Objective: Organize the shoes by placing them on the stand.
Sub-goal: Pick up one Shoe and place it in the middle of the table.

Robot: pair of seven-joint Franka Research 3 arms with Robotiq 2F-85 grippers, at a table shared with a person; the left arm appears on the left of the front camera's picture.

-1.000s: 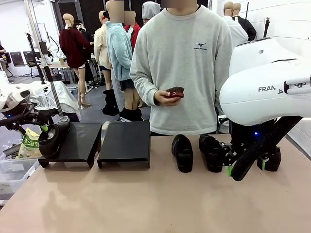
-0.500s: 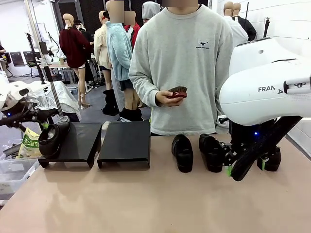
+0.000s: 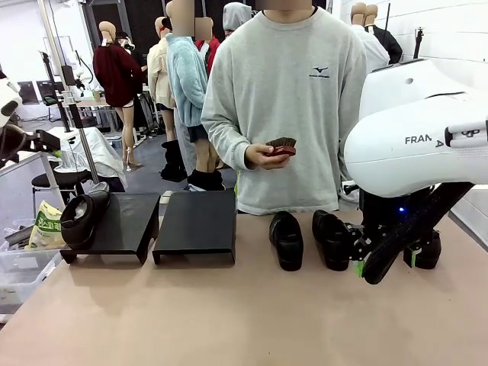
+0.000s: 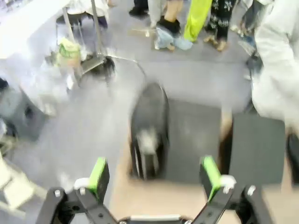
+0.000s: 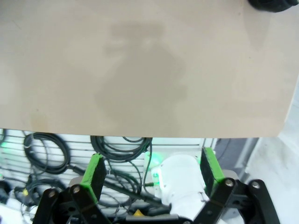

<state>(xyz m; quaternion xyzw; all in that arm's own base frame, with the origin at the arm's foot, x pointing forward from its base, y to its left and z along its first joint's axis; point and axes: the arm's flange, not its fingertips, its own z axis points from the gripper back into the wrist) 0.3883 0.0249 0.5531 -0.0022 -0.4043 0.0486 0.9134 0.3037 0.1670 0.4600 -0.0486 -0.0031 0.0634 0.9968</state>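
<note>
One black shoe [image 3: 79,218] sits upright at the left end of the left black stand [image 3: 126,223]; the right stand [image 3: 197,221] is bare. In the blurred left wrist view that shoe [image 4: 149,130] rests on the stand [image 4: 196,140] beyond my open left gripper [image 4: 154,173], which hangs above and clear of it. Two shoes [image 3: 287,239] [image 3: 333,239] stand on the table right of the stands. A third [image 3: 428,249] is partly hidden behind my open right gripper [image 3: 385,261]. The right gripper [image 5: 152,167] faces bare tabletop, with a shoe's edge [image 5: 273,4] at the top corner.
A person stands at the far side, a hand [image 3: 263,155] holding a small dark red thing. My left arm [image 3: 11,141] is high at the left edge. A clear bin [image 3: 15,268] and a snack bag [image 3: 47,226] sit left of the table [image 3: 229,320].
My left arm has lifted up and to the left, away from the shoe on the left stand. The right arm has not moved.
</note>
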